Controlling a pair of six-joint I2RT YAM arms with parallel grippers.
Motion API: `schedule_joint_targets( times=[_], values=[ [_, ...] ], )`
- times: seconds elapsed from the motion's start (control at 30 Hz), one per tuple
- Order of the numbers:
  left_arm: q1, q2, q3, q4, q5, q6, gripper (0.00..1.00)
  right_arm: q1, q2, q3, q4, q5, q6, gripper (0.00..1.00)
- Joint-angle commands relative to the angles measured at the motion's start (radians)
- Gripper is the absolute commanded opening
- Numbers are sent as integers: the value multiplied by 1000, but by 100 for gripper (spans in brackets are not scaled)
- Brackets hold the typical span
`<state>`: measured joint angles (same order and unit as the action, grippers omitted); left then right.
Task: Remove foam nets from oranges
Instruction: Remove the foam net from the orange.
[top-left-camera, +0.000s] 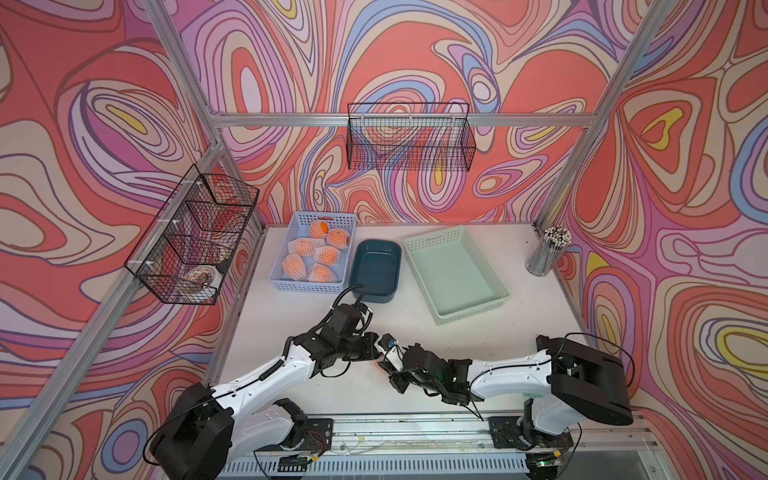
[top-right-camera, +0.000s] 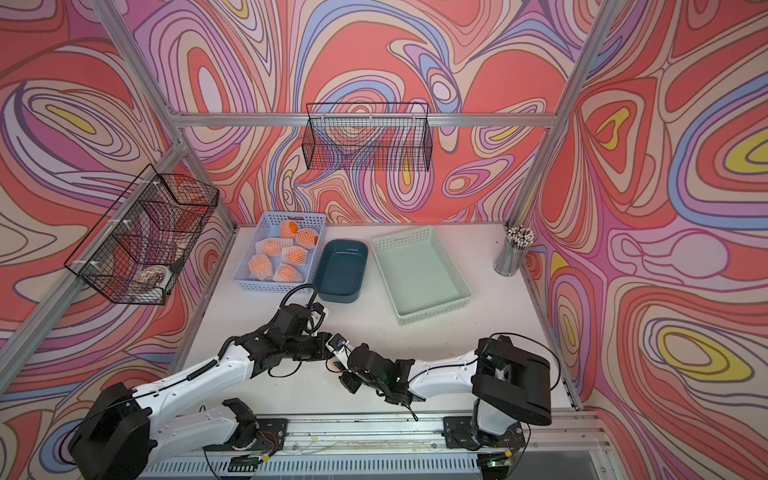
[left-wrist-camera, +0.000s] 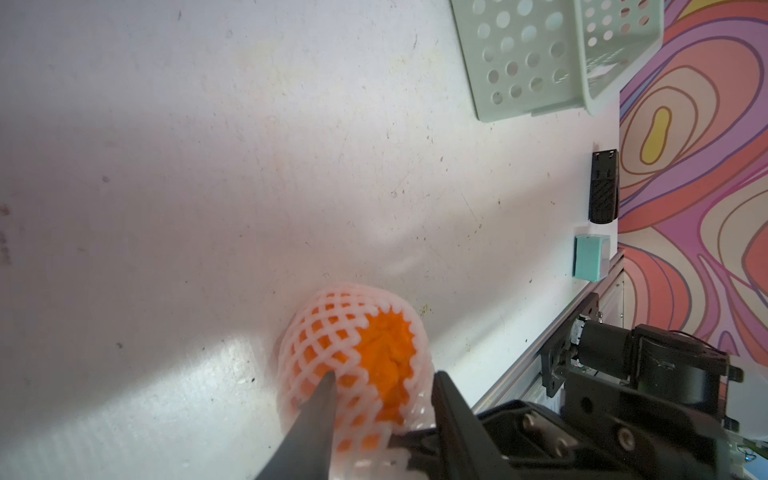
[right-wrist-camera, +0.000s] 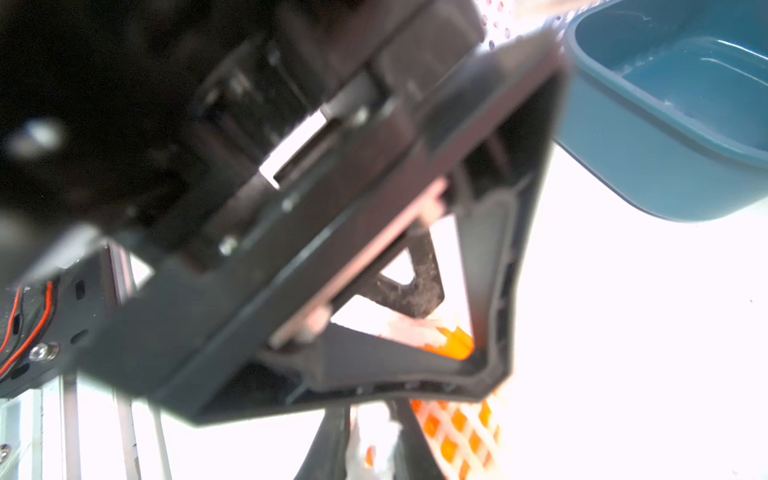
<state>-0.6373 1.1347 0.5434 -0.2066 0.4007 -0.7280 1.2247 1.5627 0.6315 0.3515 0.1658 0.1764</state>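
Near the worktop (left-wrist-camera: 166, 166) front edge, the orange (left-wrist-camera: 390, 349), with its foam net (left-wrist-camera: 332, 316) on, has the left jaws closing on it. Their tips are still apart. A bunched end of the net is pinched in the right jaws. Further back a dark tub (top-left-camera: 376, 266) is seen. More netted oranges (top-left-camera: 326, 253) are kept in the lavender basket (top-left-camera: 286, 286).
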Motion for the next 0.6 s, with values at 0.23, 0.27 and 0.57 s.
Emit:
schedule_joint_targets(
  times=[0.23, 0.27, 0.57],
  values=[
    [-31, 24, 23, 30, 24, -1, 9, 0, -20, -38, -11, 49, 28, 33],
    [-33, 19, 20, 39, 20, -6, 8, 0, -29, -46, -10, 55, 33, 36],
    [-86, 14, 1, 130, -16, -29, 1, 1, -128, -109, -29, 97, 104, 61]
  ],
)
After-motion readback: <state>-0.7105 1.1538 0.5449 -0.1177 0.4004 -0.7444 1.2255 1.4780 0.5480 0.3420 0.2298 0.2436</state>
